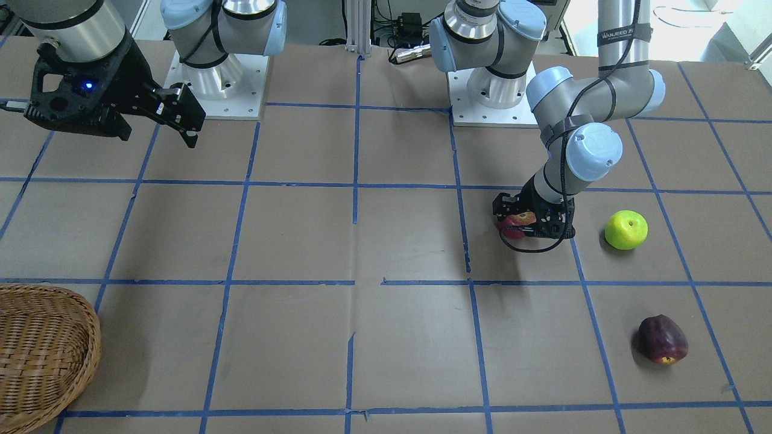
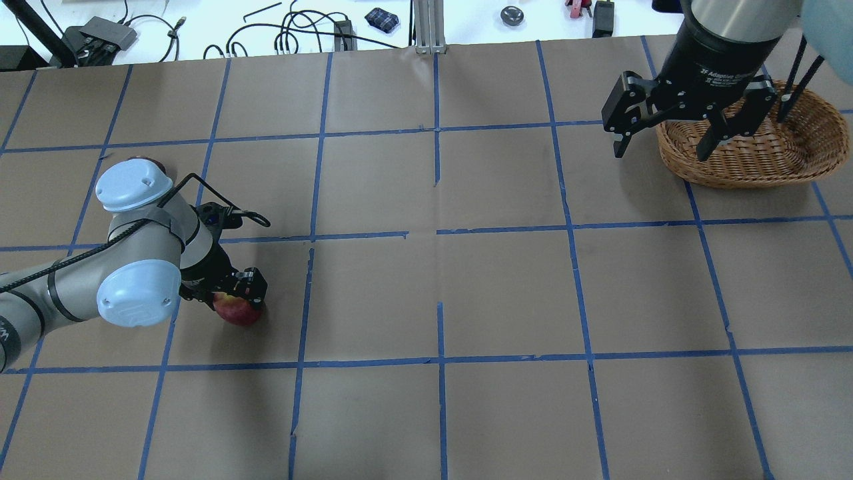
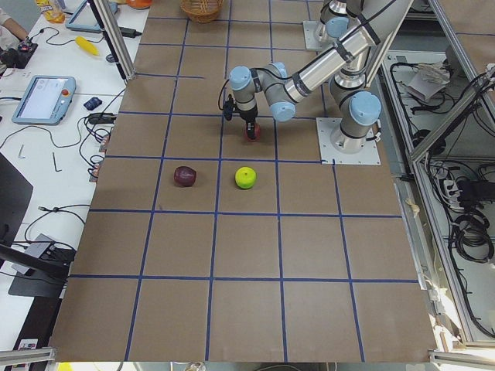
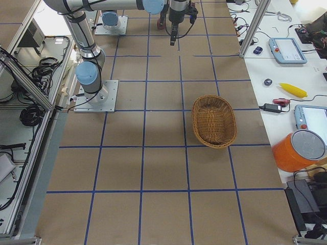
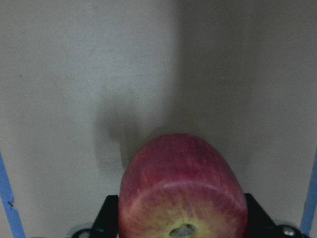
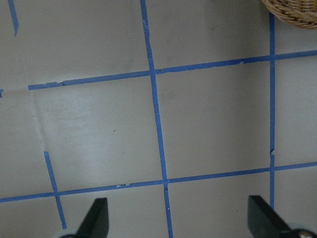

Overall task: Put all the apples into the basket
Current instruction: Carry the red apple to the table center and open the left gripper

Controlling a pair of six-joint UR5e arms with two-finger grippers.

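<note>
Brown, blue-taped surface: we logged the left gripper, jaws clamped on a round red apple; right gripper, jaws apart.

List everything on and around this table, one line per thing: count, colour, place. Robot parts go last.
red apple: one, red with a yellowish stem end, between the left gripper's fingers
green apple: one, lime green, on the table beside the left gripper
maroon apple: one, dark maroon, on the table, operators' side of the green apple
basket: one, tan wicker, empty, on the robot's right half of the table
table: one, brown with a blue tape grid
teach pendants: two, blue-grey, side bench
orange container: one, grey lid, side bench
left gripper: one, black, low, closed on the red apple
right gripper: one, black, raised, fingers open
</note>
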